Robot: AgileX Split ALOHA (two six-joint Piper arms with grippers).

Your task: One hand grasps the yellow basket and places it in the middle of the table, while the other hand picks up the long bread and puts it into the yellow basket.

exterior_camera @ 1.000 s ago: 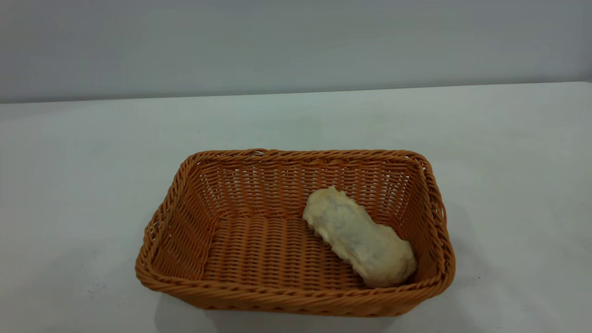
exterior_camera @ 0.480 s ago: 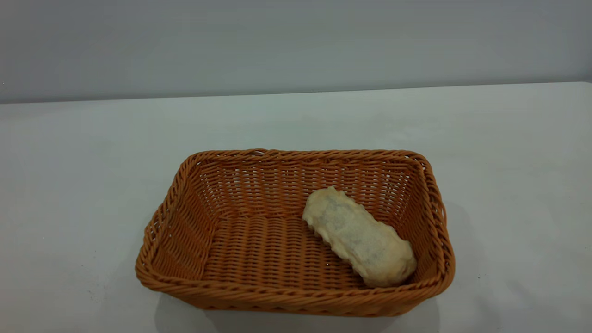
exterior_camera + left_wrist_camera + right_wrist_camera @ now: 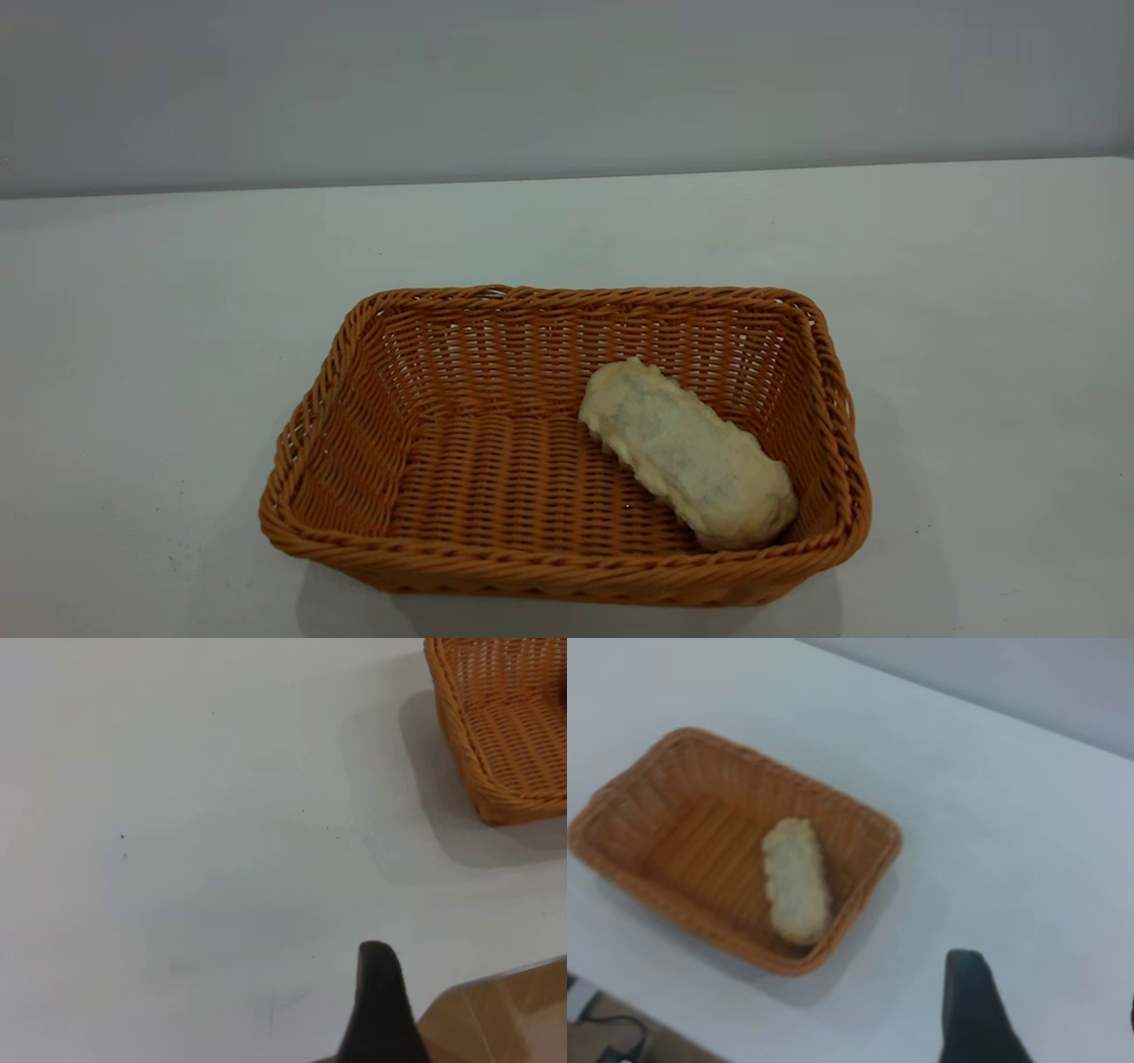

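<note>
The yellow basket (image 3: 567, 567), an orange-tan wicker tray, stands on the white table (image 3: 133, 354) at the middle front. The long bread (image 3: 687, 456) lies inside it against the right side, pale underside up, slanting from the centre toward the front right corner. No arm shows in the exterior view. In the left wrist view my left gripper (image 3: 469, 997) is open and empty above bare table near its edge, away from one corner of the basket (image 3: 509, 735); one dark finger (image 3: 381, 1001) shows. In the right wrist view my right gripper (image 3: 1050, 992) is open and empty, high and off to the side of the basket (image 3: 842, 939) and bread (image 3: 796, 879).
A grey wall runs behind the table's far edge (image 3: 567, 177). In the left wrist view the table's edge (image 3: 496, 979) and brown floor beyond it lie right next to the gripper. A cable shows past the table edge in the right wrist view (image 3: 602, 1032).
</note>
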